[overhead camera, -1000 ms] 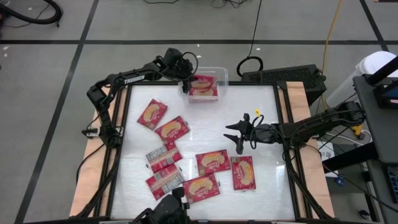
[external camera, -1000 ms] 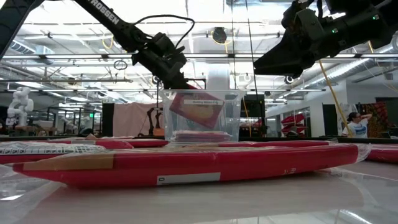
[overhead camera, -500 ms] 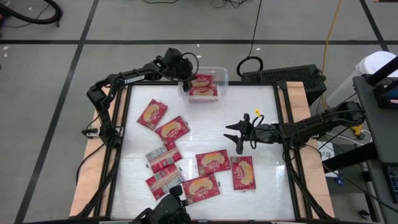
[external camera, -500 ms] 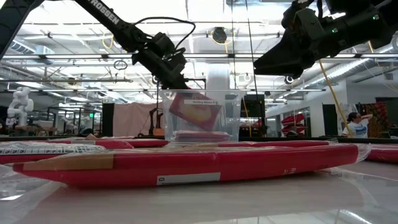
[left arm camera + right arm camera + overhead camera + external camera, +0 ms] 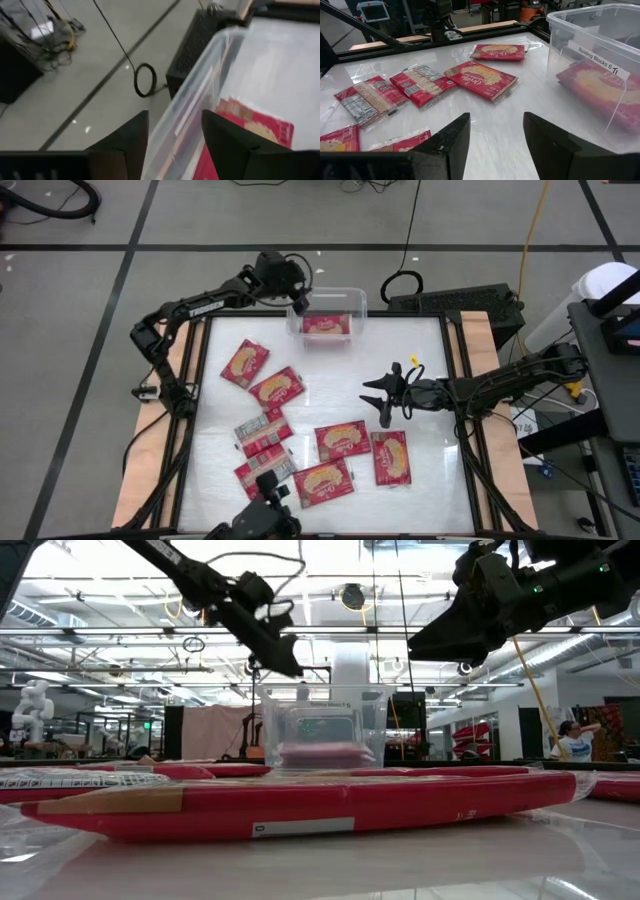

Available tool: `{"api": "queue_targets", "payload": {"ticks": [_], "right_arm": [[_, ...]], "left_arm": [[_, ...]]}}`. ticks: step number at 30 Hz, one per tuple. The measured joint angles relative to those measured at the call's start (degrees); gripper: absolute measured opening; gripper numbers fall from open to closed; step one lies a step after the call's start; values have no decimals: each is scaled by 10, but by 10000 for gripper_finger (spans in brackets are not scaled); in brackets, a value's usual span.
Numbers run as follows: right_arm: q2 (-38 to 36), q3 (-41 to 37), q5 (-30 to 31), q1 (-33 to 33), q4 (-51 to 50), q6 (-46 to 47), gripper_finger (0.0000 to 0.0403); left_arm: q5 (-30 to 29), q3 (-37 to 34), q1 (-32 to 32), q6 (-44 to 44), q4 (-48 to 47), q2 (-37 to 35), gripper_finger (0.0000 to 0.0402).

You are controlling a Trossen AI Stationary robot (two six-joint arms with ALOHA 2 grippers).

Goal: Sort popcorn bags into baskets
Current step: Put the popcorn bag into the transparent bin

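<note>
seven popcorn bags (image 5: 341,440) on table (image 5: 420,360), more in bin (image 5: 355,300); both jaws apart, empty.

Red popcorn bags (image 5: 481,77) lie scattered on the white desk (image 5: 520,130) — more inside the clear bin (image 5: 592,65).

The white table (image 5: 330,380) carries a clear bin (image 5: 328,318) at its 12 o'clock edge. Seven red bags lie flat: two (image 5: 262,375) toward 10 o'clock, five (image 5: 342,442) spread from 8 to 5 o'clock.
</note>
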Motion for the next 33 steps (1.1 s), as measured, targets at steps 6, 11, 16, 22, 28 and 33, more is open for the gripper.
{"api": "queue_targets", "payload": {"ticks": [6,11,16,22,28,33], "right_arm": [[0,0,0,0,0,-1,176],[0,0,0,0,-5,7,176],[0,0,-11,4,-30,63,176],[0,0,-33,46,-59,142,176],[48,0,-46,97,-60,199,176],[130,3,-67,131,-23,217,176]], "left_arm": [[8,0,0,-19,-31,-64,186],[42,0,-15,-17,-118,-105,155],[111,-26,-49,-15,-190,-143,119],[114,-177,-135,-24,-102,-222,94],[112,-350,-227,-96,93,-277,93],[79,-444,-297,-129,228,-275,93]]}}
